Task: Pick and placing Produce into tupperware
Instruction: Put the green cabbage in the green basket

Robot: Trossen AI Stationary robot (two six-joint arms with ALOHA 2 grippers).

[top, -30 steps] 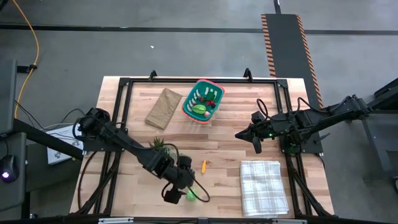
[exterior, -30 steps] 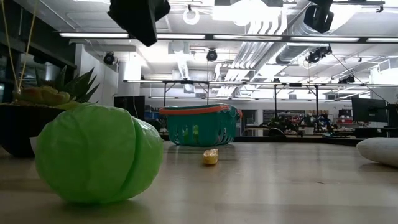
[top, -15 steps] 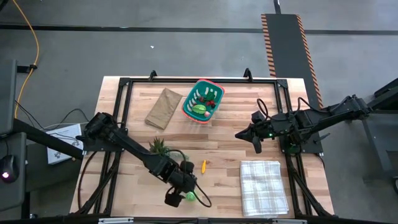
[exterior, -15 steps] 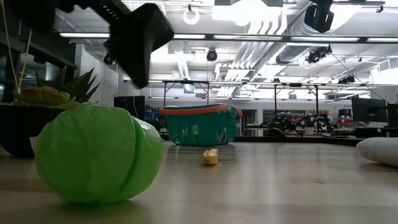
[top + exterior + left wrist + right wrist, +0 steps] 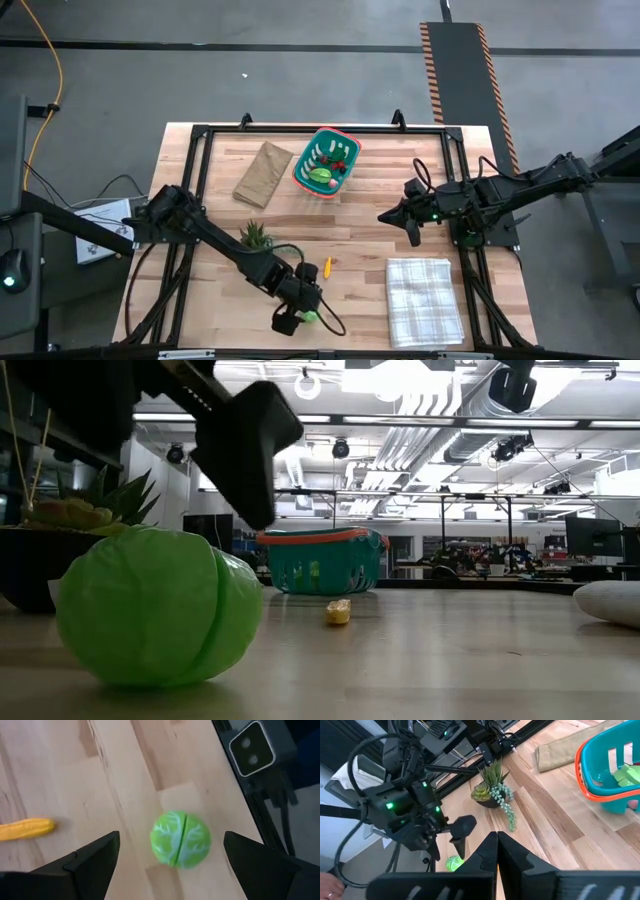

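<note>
Left arm stretched diagonally from its base at the table's left edge toward the front edge, wrist pitched down; left gripper (image 5: 297, 318) low over the wood, fingers (image 5: 95, 857) spread wide, nothing between them; right arm reaches in from the right side, forearm roughly level, parked above mid-table right; right gripper (image 5: 384, 216) pointing left, fingers (image 5: 490, 851) pressed together, empty.

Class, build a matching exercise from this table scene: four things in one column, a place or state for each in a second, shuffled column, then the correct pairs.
1. green cabbage
2. yellow piece
3. left gripper
4. right gripper

A. shut, hanging over bare wood
B. below open fingers, near the table's edge
C. open, over the cabbage
D. lying alone on the wood, mid-table

Pairs: 1-B, 2-D, 3-C, 4-A
</note>
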